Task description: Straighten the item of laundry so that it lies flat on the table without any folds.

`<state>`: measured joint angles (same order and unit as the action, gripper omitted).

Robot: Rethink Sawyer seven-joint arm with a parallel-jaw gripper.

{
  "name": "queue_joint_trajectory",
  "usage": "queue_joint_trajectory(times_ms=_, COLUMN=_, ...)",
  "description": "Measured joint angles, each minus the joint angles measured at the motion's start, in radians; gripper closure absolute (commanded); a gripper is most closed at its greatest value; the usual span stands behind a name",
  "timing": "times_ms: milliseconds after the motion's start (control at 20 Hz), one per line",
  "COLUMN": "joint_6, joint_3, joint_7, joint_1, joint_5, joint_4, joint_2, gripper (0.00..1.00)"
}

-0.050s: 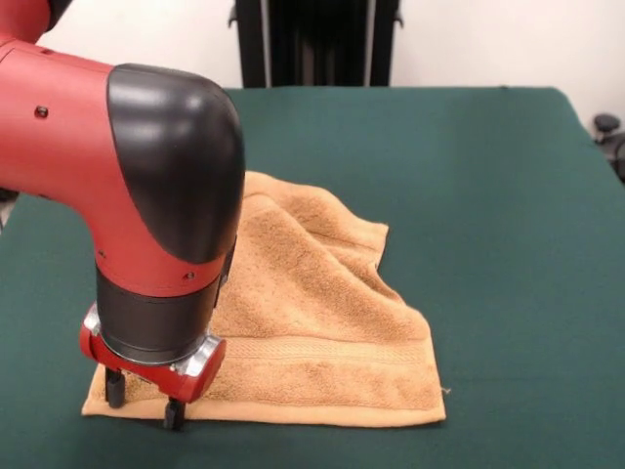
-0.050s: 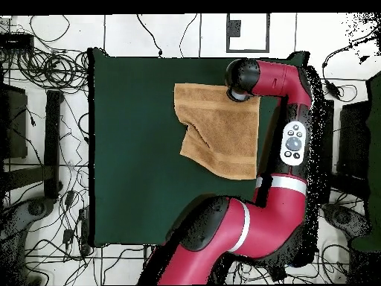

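On the table (image 1: 508,176) one towel (image 1: 322,332) is seen, creased; one gripper (image 1: 145,401) is lowered vertically onto its corner, fingers (image 1: 174,414) spread.

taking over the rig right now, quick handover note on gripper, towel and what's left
Gripper: down at the towel's near-left corner in the front view, fingertips at the cloth; it is open.
Towel: on the green table, near edge with its woven band lying fairly flat, but the far-right part is folded over and ridged.
Done: nothing clearly finished; the towel is not flat.
Left: pull out the folded part and smooth the ridges until it lies flat.
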<state>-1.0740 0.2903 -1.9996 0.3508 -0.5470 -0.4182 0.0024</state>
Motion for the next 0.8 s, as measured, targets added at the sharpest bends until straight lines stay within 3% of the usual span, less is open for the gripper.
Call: queue_joint_trajectory(times_ms=800, joint_6=-0.15, joint_3=0.012, joint_7=0.0, joint_1=0.02, joint_5=0.085, joint_4=0.034, joint_2=0.007, gripper=0.0)
